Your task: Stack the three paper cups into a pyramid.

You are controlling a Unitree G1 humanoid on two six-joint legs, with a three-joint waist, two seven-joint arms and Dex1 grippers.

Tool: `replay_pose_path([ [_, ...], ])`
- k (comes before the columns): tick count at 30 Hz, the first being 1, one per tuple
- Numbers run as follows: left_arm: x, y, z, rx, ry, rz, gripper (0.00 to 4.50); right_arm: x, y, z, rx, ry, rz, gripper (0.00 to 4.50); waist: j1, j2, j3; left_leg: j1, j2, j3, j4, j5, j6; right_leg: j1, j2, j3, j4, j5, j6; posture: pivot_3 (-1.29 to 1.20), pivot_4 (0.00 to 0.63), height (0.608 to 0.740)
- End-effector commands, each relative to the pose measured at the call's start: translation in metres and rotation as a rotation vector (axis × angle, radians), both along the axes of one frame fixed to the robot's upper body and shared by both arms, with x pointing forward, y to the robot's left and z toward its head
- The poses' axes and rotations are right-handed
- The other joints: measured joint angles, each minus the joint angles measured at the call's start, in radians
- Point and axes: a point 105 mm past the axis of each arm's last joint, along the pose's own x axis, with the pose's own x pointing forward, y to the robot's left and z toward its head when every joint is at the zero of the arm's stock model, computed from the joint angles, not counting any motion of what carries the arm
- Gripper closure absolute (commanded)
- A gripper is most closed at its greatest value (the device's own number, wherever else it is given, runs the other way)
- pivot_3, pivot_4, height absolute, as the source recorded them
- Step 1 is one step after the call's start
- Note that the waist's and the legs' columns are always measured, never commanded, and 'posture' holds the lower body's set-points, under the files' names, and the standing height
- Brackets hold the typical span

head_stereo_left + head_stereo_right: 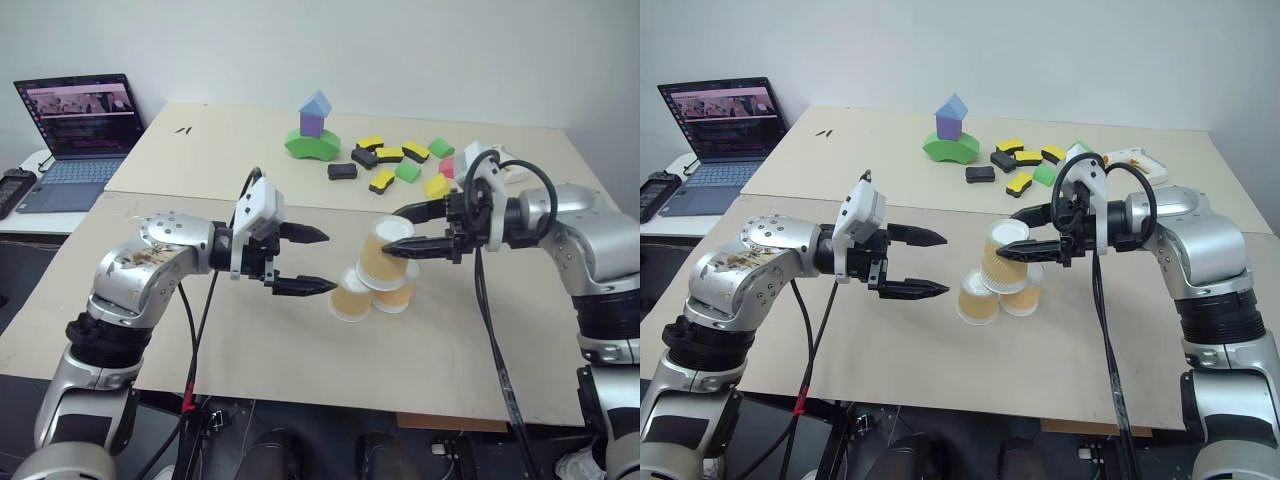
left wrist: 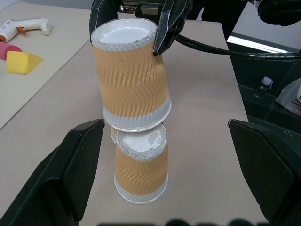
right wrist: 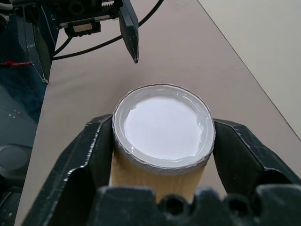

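Both arms are reached forward over the table (image 1: 300, 370) with elbows bent and wrists turned inward, so that the two pincers point toward each other. The left pincer (image 1: 318, 262) is held roughly level with its black fingers spread wide apart, one above the other, and nothing lies between them. The right pincer (image 1: 402, 232) is angled slightly downward, its fingers set on either side of the upper cup (image 1: 384, 250) near its top, close against its wall.
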Motion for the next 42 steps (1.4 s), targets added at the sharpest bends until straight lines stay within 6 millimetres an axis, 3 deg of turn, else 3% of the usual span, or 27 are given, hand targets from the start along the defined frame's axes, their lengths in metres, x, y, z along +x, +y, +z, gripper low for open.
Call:
replay_pose_path([
  [1,-0.004,0.000,0.012,-0.014,-0.050,-0.011,0.00,-0.005,0.001,0.016,0.027,-0.066,0.017,0.08,0.000,0.000,0.000,0.000,0.000,0.000,0.000,0.000,0.000,0.000,0.000,0.000,0.000,0.000,0.000,0.00,0.150,0.740],
  [6,-0.004,0.000,0.011,-0.015,-0.051,-0.010,0.00,-0.008,0.002,0.027,0.053,-0.076,0.027,0.08,0.000,0.000,0.000,0.000,0.000,0.000,0.000,0.000,0.000,0.000,0.000,0.000,0.000,0.000,0.000,0.00,0.150,0.740],
  [15,-0.003,0.000,0.011,-0.020,-0.048,-0.006,0.00,-0.034,0.006,0.057,0.111,-0.087,0.115,0.08,0.001,0.000,0.000,0.000,0.000,0.000,0.000,0.000,0.000,0.000,0.000,0.000,0.000,0.000,0.000,0.00,0.150,0.740],
  [20,0.000,0.000,0.013,-0.037,-0.053,0.019,0.00,-0.035,0.003,0.070,0.141,-0.121,0.088,0.08,0.000,0.000,0.000,0.000,0.000,0.000,0.000,0.000,0.000,0.000,-0.001,0.000,0.000,0.000,0.000,0.00,0.150,0.740],
  [24,0.017,0.020,0.017,-0.105,-0.063,0.206,0.00,-0.011,-0.041,0.083,0.217,-0.167,-0.180,0.08,0.001,0.000,0.000,0.000,0.000,0.000,0.000,0.000,0.000,0.000,-0.001,0.000,0.000,0.000,0.000,0.00,0.150,0.740],
  [28,0.026,0.046,0.022,-0.215,-0.060,0.429,0.00,-0.011,-0.095,0.082,0.294,-0.180,-0.411,0.08,0.007,0.000,0.000,0.000,0.000,-0.002,-0.001,0.000,0.000,0.001,-0.003,-0.003,-0.002,0.000,0.000,0.00,0.150,0.740],
  [31,0.032,0.071,0.018,-0.259,-0.070,0.630,0.00,-0.016,-0.125,0.071,0.323,-0.172,-0.559,0.08,0.005,0.000,0.000,-0.001,0.000,-0.003,-0.001,0.000,0.000,0.002,-0.008,-0.003,-0.003,0.000,0.000,0.00,0.150,0.740],
  [34,0.037,0.094,0.011,-0.278,-0.083,0.795,0.00,-0.007,-0.151,0.050,0.307,-0.154,-0.742,0.08,0.000,0.000,0.000,0.001,0.000,-0.002,-0.002,0.000,-0.001,0.002,-0.007,-0.003,-0.002,0.000,0.000,0.00,0.150,0.740],
  [38,0.048,0.133,-0.004,-0.328,-0.070,1.044,0.00,0.025,-0.192,-0.006,0.185,-0.145,-1.135,0.08,-0.006,-0.001,0.000,0.006,0.000,0.001,-0.002,0.001,-0.003,0.004,-0.007,0.000,-0.001,0.000,0.000,0.00,0.150,0.740],
  [42,0.053,0.179,-0.029,-0.318,-0.110,1.333,0.00,0.040,-0.196,-0.045,0.214,-0.167,-1.331,0.08,-0.012,-0.001,0.000,0.012,0.000,0.004,-0.004,0.002,-0.005,0.005,-0.007,0.005,0.001,0.000,0.000,0.00,0.150,0.740],
])
